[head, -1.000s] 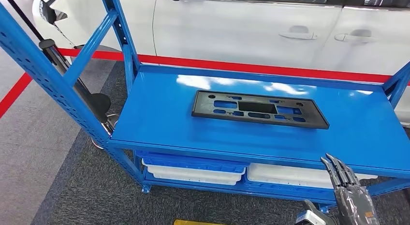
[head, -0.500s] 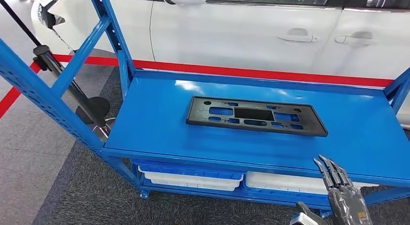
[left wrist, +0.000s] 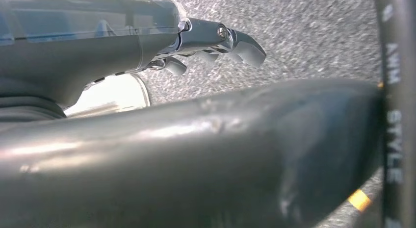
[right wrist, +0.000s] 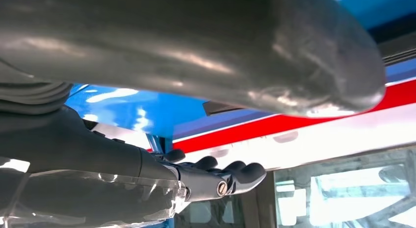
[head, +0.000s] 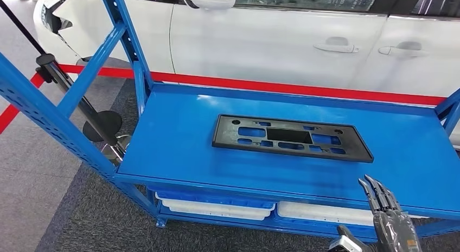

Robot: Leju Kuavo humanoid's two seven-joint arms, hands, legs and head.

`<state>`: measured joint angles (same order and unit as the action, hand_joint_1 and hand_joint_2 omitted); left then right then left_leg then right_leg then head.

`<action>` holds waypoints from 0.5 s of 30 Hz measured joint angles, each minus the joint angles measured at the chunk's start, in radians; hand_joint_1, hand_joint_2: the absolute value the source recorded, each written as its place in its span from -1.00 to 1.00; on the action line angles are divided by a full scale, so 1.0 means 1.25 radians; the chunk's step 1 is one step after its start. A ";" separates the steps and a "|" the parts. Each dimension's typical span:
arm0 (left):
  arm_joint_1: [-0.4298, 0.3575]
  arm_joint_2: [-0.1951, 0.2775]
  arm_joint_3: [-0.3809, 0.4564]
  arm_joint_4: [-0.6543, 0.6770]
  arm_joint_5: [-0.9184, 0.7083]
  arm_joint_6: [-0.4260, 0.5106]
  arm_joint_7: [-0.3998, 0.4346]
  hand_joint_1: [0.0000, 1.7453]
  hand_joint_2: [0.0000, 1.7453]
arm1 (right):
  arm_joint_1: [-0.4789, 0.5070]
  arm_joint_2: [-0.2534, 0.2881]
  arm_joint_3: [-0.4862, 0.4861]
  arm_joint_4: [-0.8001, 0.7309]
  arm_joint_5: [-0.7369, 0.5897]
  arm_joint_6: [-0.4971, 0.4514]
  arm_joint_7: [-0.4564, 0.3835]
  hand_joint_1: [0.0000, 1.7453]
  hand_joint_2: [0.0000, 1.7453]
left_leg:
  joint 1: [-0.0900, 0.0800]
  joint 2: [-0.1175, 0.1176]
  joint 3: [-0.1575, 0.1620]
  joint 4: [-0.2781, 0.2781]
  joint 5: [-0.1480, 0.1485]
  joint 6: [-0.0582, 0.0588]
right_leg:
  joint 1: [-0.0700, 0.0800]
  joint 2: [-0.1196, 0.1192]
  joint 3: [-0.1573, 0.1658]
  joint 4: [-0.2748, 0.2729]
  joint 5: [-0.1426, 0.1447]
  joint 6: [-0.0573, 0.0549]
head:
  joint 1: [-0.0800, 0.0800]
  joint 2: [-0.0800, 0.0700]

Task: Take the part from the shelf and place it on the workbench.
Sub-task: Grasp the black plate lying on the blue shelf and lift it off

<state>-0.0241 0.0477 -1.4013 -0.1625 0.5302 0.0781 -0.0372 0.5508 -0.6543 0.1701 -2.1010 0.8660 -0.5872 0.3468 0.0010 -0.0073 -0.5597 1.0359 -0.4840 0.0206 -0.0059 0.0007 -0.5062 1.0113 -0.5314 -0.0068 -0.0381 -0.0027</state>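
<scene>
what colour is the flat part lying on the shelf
Black; the part shows best in the head view, against the blue shelf.

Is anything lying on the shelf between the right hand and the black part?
Nothing visible. The right hand hovers at the near edge of the blue shelf, holding nothing, and only bare shelf top lies between its fingers and the black part, which lies flat mid-shelf.

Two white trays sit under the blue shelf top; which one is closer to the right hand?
The right-side white tray, on the lower level just beside the right hand. The other white tray sits further left, below the black part.
</scene>
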 joint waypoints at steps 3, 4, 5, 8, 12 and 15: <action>0.000 0.000 0.000 0.000 0.000 -0.003 0.000 -1.00 -1.00 | 0.002 -0.005 -0.010 0.000 -0.019 0.000 -0.001 -1.00 -1.00 | -0.001 0.000 0.001 0.000 -0.002 0.003 | 0.000 0.000 0.003 -0.005 0.000 0.001 | 0.000 0.000; -0.001 0.000 -0.001 0.000 0.000 -0.003 0.000 -1.00 -1.00 | 0.002 -0.008 -0.014 0.000 -0.030 0.002 -0.001 -1.00 -1.00 | -0.001 0.000 0.001 0.000 -0.003 0.004 | 0.000 0.000 0.003 -0.007 0.001 0.002 | 0.000 0.000; -0.001 0.000 -0.001 0.000 -0.001 -0.004 -0.001 -1.00 -1.00 | 0.003 -0.012 -0.020 0.000 -0.044 0.005 -0.003 -1.00 -1.00 | -0.001 0.000 0.001 0.000 -0.003 0.005 | -0.001 0.000 0.003 -0.008 0.001 0.003 | 0.000 0.000; -0.002 0.001 -0.006 0.000 -0.004 -0.006 -0.006 -1.00 -1.00 | 0.011 -0.034 -0.054 0.003 -0.100 0.028 -0.017 -1.00 -1.00 | -0.002 0.000 0.001 0.000 -0.004 0.007 | -0.001 0.000 0.003 -0.010 0.002 0.005 | 0.000 0.000; -0.002 0.001 -0.015 0.000 -0.005 -0.007 -0.008 -1.00 -1.00 | 0.020 -0.050 -0.112 0.007 -0.131 0.046 -0.039 -1.00 -1.00 | -0.002 0.001 0.001 0.001 -0.004 0.008 | -0.002 0.000 0.003 -0.011 0.003 0.012 | 0.000 0.000; -0.002 0.001 -0.018 0.000 -0.005 -0.007 -0.008 -1.00 -1.00 | 0.023 -0.052 -0.132 0.008 -0.131 0.052 -0.045 -1.00 -1.00 | -0.002 0.001 0.001 0.001 -0.004 0.008 | -0.001 0.000 0.003 -0.011 0.003 0.013 | 0.000 0.000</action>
<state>-0.0267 0.0489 -1.4243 -0.1625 0.5245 0.0698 -0.0477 0.5794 -0.7187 0.0055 -2.0915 0.7017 -0.5222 0.2911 -0.0017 -0.0067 -0.5582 1.0368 -0.4887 0.0308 -0.0076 0.0007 -0.5022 0.9979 -0.5277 0.0099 -0.0381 -0.0027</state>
